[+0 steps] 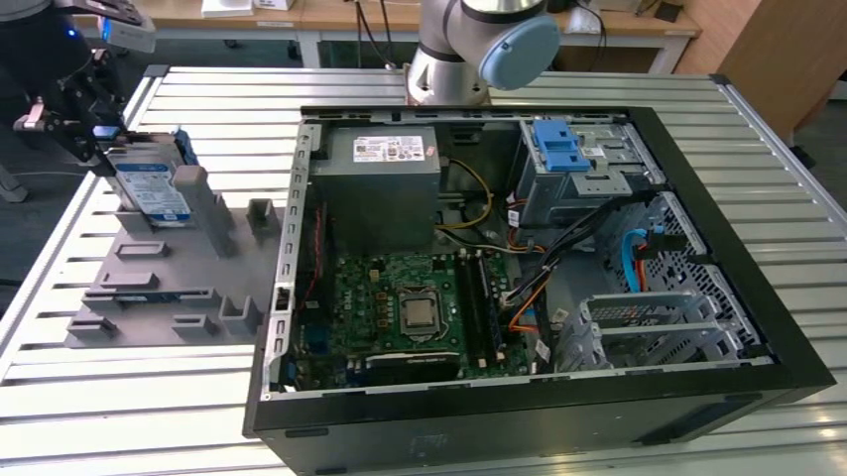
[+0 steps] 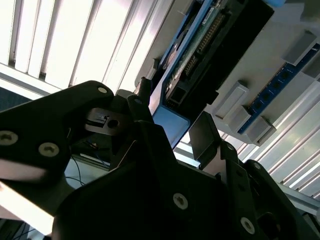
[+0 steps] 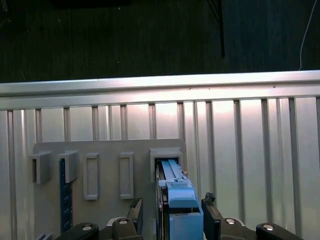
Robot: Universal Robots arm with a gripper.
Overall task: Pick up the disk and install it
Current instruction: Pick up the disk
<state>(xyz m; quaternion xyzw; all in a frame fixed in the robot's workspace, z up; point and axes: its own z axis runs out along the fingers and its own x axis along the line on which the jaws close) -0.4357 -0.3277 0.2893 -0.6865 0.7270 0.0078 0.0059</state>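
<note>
**Disk upright in fixture, claw straddling it**

Disk (image 1: 150,188) stands on edge in a slot at one end of the grey fixture (image 1: 173,288), label face toward the exterior camera. In the first wrist view the disk (image 3: 176,192) is seen edge-on, with its blue rail uppermost, seated in a raised slot of the fixture (image 3: 105,147). The second wrist view catches its connector end (image 2: 200,55), dark with a blue rail alongside.

Claw (image 1: 103,149) is above that end of the fixture, reaching down over the disk's top edge. In both wrist views the claw (image 3: 172,215) (image 2: 175,127) has the disk between its fingers (image 3: 211,215). The fingers are spread. A strip of fixture shows between one finger and the disk, so there is no clamp on it. The disk has not left its slot.

Other fixture slots: several small upright blocks, and a thin blue board (image 3: 63,200) on edge in a slot well apart from the disk.

The fixture lies flat on the slatted metal surface (image 1: 133,397). Just beside it, to the exterior view's right, sits the open computer case (image 1: 530,421). Inside the case are a grey power-supply box (image 1: 391,188), a green motherboard (image 1: 384,297) and a blue latch (image 1: 562,149) on the drive cage. The arm's base (image 1: 463,50) rises beyond the case, on the side away from the fixture's near edge.
</note>
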